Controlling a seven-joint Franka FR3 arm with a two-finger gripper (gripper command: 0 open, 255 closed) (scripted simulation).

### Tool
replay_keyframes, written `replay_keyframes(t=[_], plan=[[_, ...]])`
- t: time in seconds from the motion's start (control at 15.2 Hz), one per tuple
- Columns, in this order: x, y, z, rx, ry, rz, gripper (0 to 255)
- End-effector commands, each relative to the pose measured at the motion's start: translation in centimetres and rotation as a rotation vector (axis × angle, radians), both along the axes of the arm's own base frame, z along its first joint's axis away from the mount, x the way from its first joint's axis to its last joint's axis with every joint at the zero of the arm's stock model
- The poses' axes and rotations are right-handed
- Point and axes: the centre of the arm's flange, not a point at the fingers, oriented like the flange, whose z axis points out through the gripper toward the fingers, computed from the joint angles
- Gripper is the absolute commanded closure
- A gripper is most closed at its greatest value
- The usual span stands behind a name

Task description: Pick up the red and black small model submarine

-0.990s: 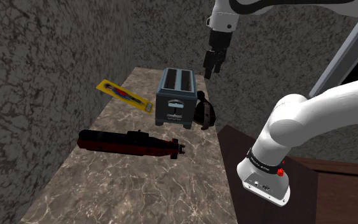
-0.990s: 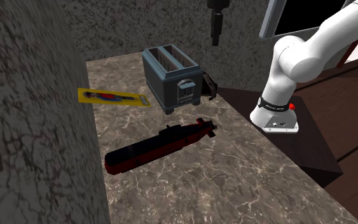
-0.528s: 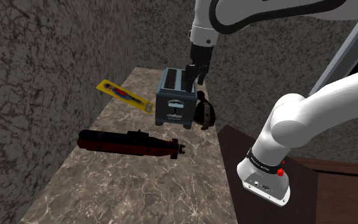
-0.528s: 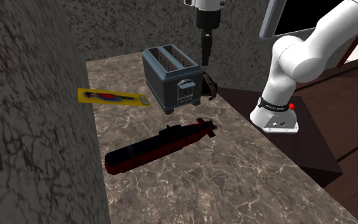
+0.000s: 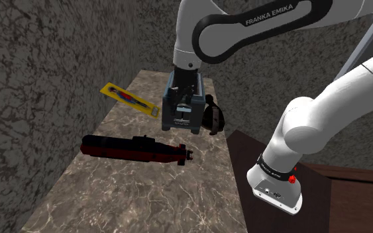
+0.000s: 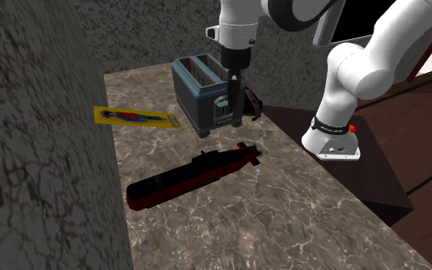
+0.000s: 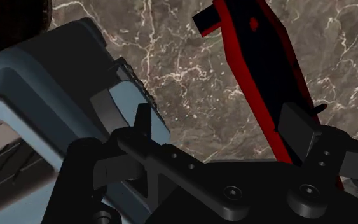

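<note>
On the marbled counter I see the submarine, long, black above and red below, lying near the wall. Beyond it stands a blue-grey toaster with a yellow card alongside. My gripper hangs at the toaster's front, fingers spread, empty.

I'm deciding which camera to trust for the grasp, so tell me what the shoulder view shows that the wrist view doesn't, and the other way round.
Shoulder view adds: the yellow flat package near the stone wall, the submarine at full length, the white arm and its brown stand.

Wrist view adds: the gripper from close up, its fingers apart and clasping nothing, with one end of the submarine beyond them.

Both share: the blue-grey toaster, the red and black submarine, and the marble counter.
</note>
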Motion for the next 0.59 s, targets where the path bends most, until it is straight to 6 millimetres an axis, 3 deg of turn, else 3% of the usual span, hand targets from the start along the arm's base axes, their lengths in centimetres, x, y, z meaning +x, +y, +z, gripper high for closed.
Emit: replay_keyframes(t=[0.0,0.53], plan=[[1.0,2.2,-1.1,0.004,-0.007,0.0,0],[3.8,10.8,-6.1,0.013,-0.03,0.003,0]])
